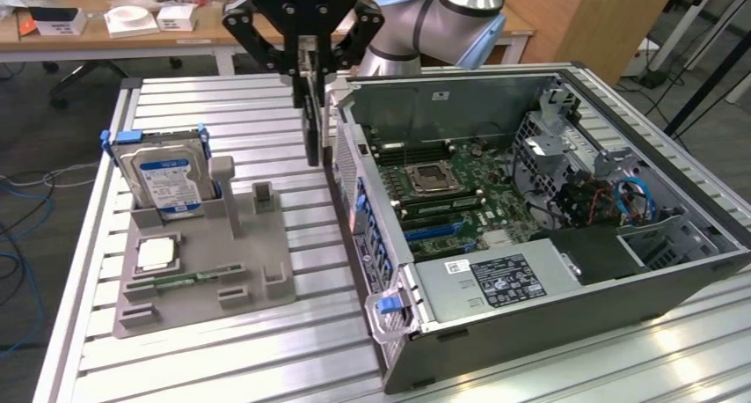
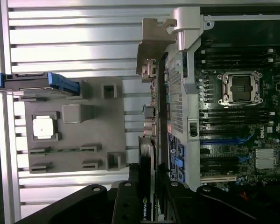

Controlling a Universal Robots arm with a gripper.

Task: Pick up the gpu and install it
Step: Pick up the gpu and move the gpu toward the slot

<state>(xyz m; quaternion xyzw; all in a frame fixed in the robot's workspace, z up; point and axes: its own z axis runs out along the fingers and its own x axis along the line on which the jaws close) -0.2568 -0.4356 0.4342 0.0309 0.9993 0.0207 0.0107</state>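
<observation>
Robotics lab or workshop. A bench of slotted aluminium profiles [image 1: 235, 368] is topped by an opened desktop computer case [image 1: 564, 333] and a grey moulded parts fixture [image 1: 200, 271]. A silver-and-blue industrial robot arm [image 1: 434, 16] with a black gripper [image 1: 313, 73] is seen above it. Wooden desks [image 1: 118, 40] strewn with small boxes and loose floor cables [image 1: 30, 179] are seen beyond.

The exterior view looks down at a slant, from some way off, over the slatted table [image 1: 176, 359], the whole open computer case [image 1: 704, 267] and the grey parts holder [image 1: 223, 253]. The wrist view looks straight down past the gripper [image 2: 148, 186], nearer, sharing the holder and the motherboard [image 2: 238, 121].
</observation>
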